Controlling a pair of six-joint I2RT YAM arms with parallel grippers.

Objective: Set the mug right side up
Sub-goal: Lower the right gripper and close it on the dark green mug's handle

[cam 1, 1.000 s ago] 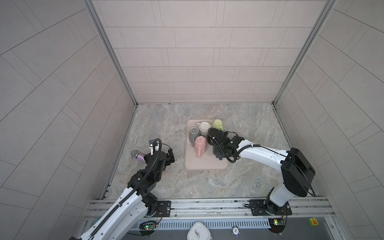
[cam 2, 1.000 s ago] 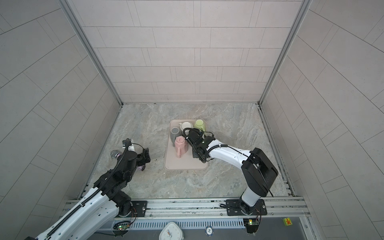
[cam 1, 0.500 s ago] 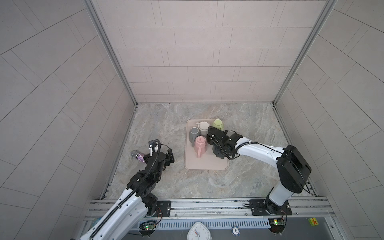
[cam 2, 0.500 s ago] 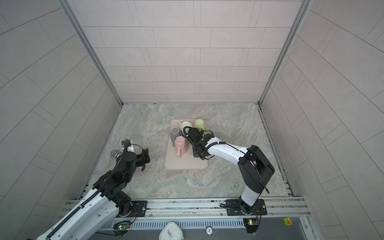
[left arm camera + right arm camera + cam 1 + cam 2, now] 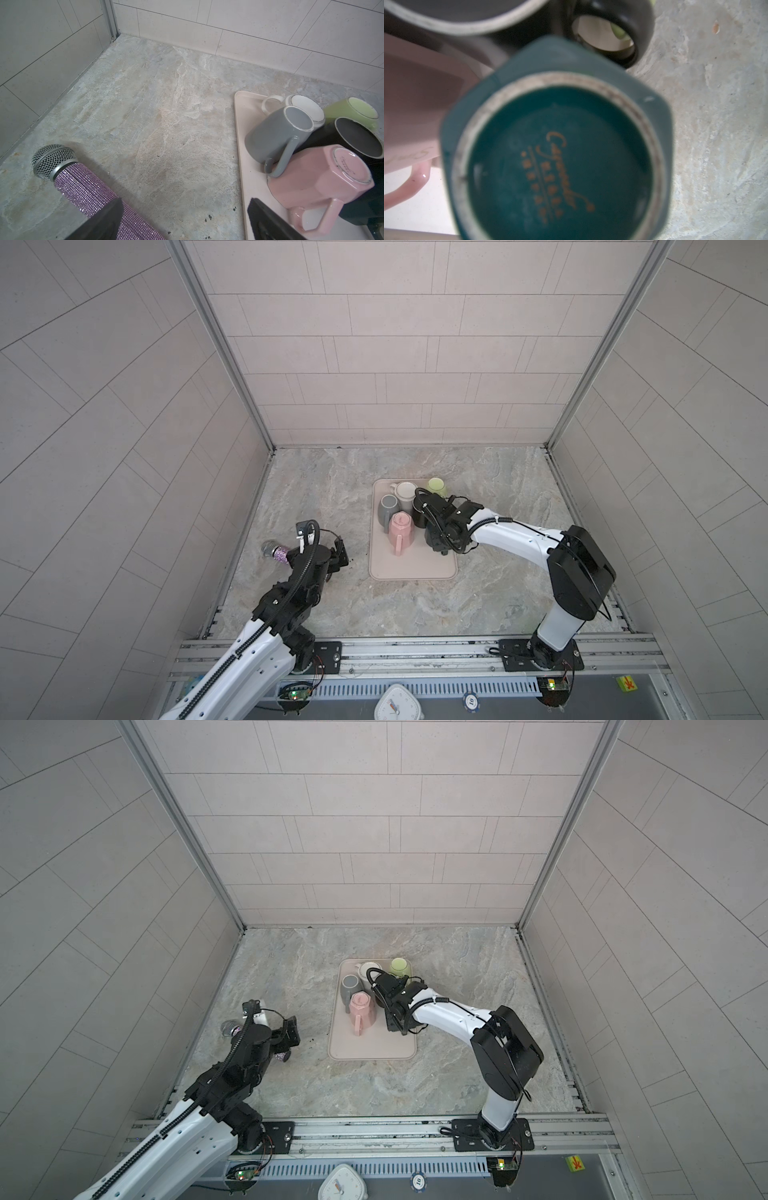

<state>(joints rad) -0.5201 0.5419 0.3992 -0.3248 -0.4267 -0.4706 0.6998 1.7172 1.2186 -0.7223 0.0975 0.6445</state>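
Observation:
A dark teal mug [image 5: 556, 166] stands upside down at the right edge of the beige tray [image 5: 411, 572]. Its base, with gold lettering, fills the right wrist view. My right gripper [image 5: 438, 541] is down over this mug in both top views and is shut on it. The mug's base hides the fingers. In the left wrist view the teal mug [image 5: 353, 216] is a dark shape behind the pink mug. My left gripper [image 5: 185, 224] stands open and empty, low over the floor to the left of the tray, its fingertips [image 5: 104, 220] beside a microphone.
On the tray stand a pink mug [image 5: 401, 531], base up, and grey [image 5: 388, 508], white [image 5: 405, 491], green [image 5: 436, 486] and black [image 5: 419, 514] mugs, packed together. A purple glitter microphone [image 5: 274, 551] lies by the left wall. Walls close in three sides.
The right gripper has closed down at the teal mug, and its arm has shifted slightly over the tray. The left arm has hardly moved.

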